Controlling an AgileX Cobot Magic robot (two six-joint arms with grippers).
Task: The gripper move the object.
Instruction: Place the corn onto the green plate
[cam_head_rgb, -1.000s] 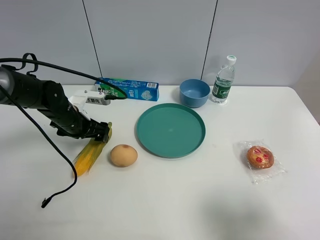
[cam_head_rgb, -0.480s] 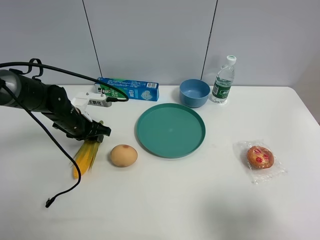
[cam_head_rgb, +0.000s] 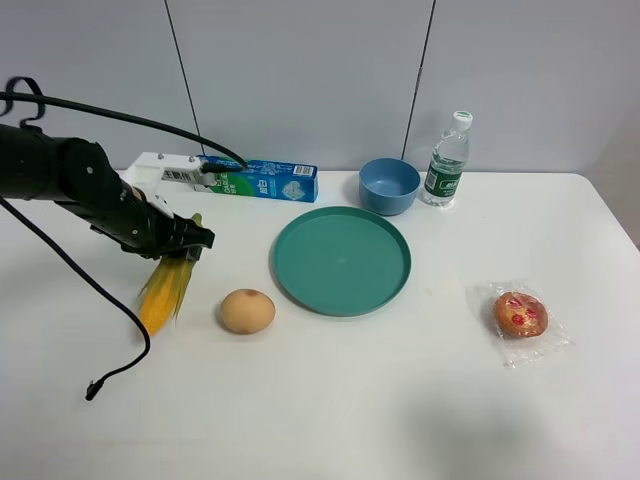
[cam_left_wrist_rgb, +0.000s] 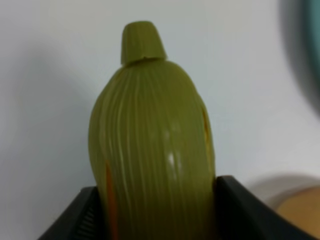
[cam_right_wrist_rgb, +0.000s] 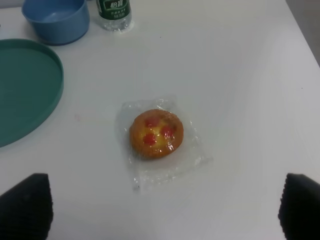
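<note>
Left gripper (cam_head_rgb: 192, 244), jaws clamped on husk end of corn (cam_head_rgb: 165, 291) — tan ball (cam_head_rgb: 247, 311) nearby, right gripper (cam_right_wrist_rgb: 162, 207), jaws wide apart.

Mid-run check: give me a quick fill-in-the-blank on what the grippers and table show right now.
The left gripper is shut on the ___.
The water bottle stands right beside the blue ___.
The right gripper, with the wrapped pastry in its view, is ___.
Missing: corn; bowl; open.
</note>
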